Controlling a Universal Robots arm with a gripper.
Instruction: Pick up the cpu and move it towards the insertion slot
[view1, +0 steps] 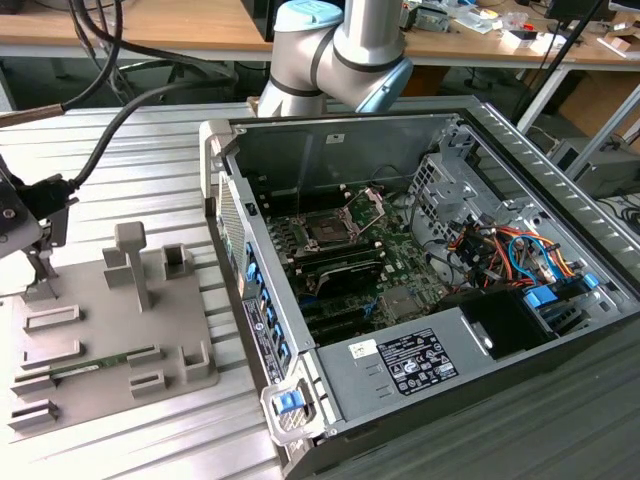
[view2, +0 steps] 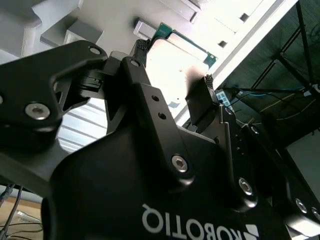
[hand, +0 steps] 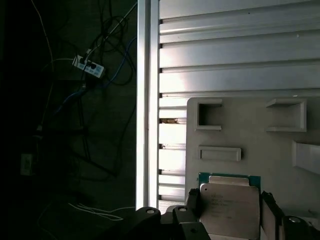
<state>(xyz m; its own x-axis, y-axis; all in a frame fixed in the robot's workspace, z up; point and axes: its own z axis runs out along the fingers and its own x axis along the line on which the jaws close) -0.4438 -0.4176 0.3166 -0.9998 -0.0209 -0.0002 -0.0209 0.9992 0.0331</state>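
In both wrist views the cpu (hand: 230, 207) (view2: 175, 65) is a flat square chip with a pale silver lid and a thin green edge. It sits between my two black fingers (hand: 193, 199), which press against its opposite sides. My gripper (hand: 230, 199) (view2: 174, 64) is shut on it, just over the grey fixture plate (hand: 240, 130). In the exterior view my gripper (view1: 40, 280) hangs at the far left, over the plate's left end. The insertion slot (view1: 327, 230) lies inside the open computer case, a dark square socket with its metal bracket (view1: 372, 205) raised.
The grey fixture plate (view1: 110, 330) carries raised posts and pockets, and a long green memory stick (view1: 90, 368) lies on it. The open computer case (view1: 400, 370) stands on the exterior view's right, its wall (view1: 240, 250) between plate and socket. Cables (view1: 510, 250) fill its right part.
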